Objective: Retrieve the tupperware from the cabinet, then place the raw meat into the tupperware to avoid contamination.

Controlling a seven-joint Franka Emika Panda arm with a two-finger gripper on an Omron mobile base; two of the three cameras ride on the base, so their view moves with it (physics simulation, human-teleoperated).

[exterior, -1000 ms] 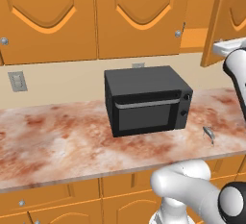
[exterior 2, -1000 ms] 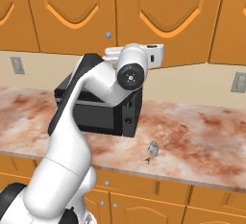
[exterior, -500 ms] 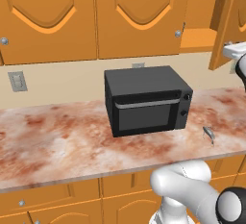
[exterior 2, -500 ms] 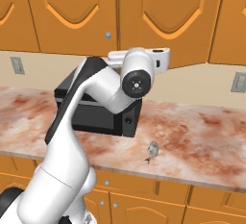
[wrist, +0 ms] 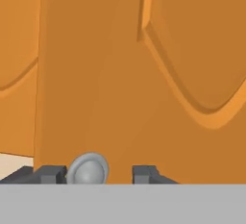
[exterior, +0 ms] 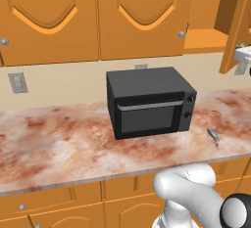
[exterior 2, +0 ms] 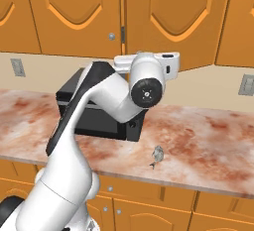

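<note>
Small grey object (exterior: 213, 136) on counter (exterior: 59, 148) showing too tiny to identify. Arm blocking microwave (exterior 2: 94, 118) front in right base view. Open cabinet (exterior: 215, 21) interior running past frame edge, contents unclear.

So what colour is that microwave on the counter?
The microwave is black, with a grey handle bar across its door; the left base view shows it best.

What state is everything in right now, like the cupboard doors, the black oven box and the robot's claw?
cabinet door: swung open, shelf behind it visible.
other cabinet doors: closed.
microwave: door shut, standing on the counter.
gripper: open, fingers either side of the round silver knob, not clamped on it.
small grey item: lying loose on the counter.
</note>
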